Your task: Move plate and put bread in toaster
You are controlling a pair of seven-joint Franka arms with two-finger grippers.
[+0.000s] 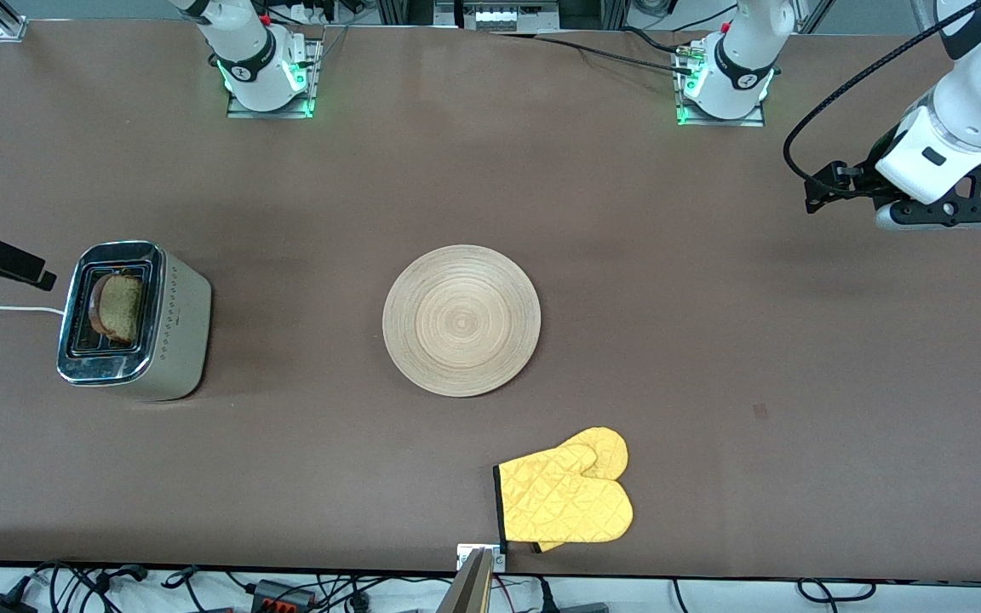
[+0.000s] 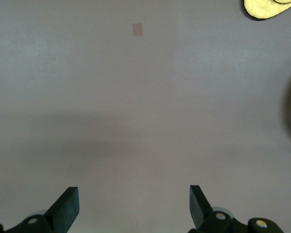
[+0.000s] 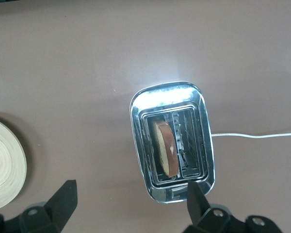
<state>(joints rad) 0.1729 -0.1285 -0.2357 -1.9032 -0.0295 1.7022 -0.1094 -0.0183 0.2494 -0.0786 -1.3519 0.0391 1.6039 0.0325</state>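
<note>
Reading the table as it lies, you have the bread (image 1: 118, 308) already standing in one slot of the toaster (image 1: 133, 319), its upper edge showing above the chrome top. The right wrist view confirms it: the slice sits in one slot and the slot beside it is bare. The toaster stands toward the right arm's end of the table, white cord (image 1: 1, 307) trailing off the edge.

The plate (image 1: 461, 320) lies flat and bare at mid-table, well apart from the toaster. A yellow oven mitt (image 1: 567, 498) lies nearer to the front camera than the plate, untouched.

Right gripper (image 3: 128, 201): over the toaster, fingers spread wide, holding nothing. In the front view only a dark part of it shows at the frame edge beside the toaster. Left gripper (image 2: 133, 206): over bare table (image 2: 136, 107) toward the left arm's end, fingers spread, holding nothing; this arm waits.

Judgement: both task steps look done, and you are at the retreat stage. Whether the slice is fully seated cannot be told; it leans a little in its slot. If anything remains, your next move calls for moving the right gripper, already clear of the toaster top, back to rest, without brushing the slice or the cord.
</note>
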